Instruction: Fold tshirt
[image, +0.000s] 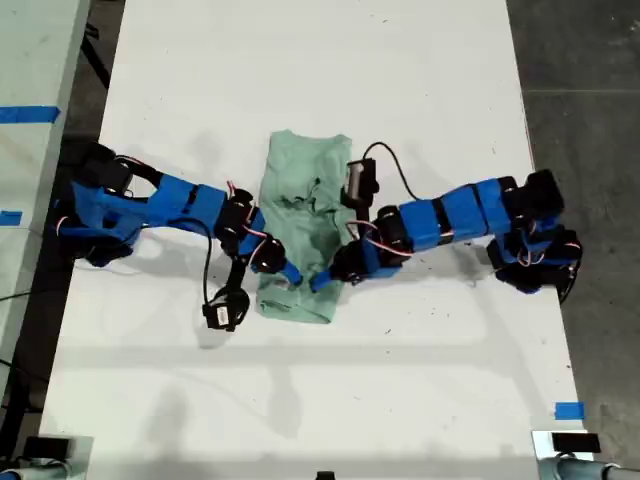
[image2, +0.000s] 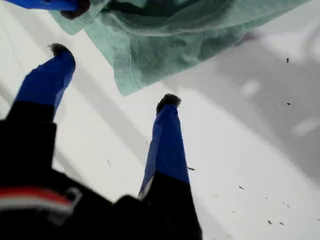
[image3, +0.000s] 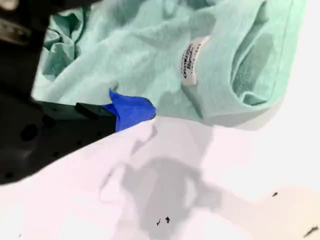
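The tshirt (image2: 165, 45) lay bunched just beyond my first hand (image2: 115, 75), which was spread wide, gripping nothing. My second hand (image3: 131, 111) touched its edge; couldn't tell its opening.

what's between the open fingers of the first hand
Only bare white table. In the first wrist view, my first hand is open and holds nothing, with the tshirt edge just beyond its tips.
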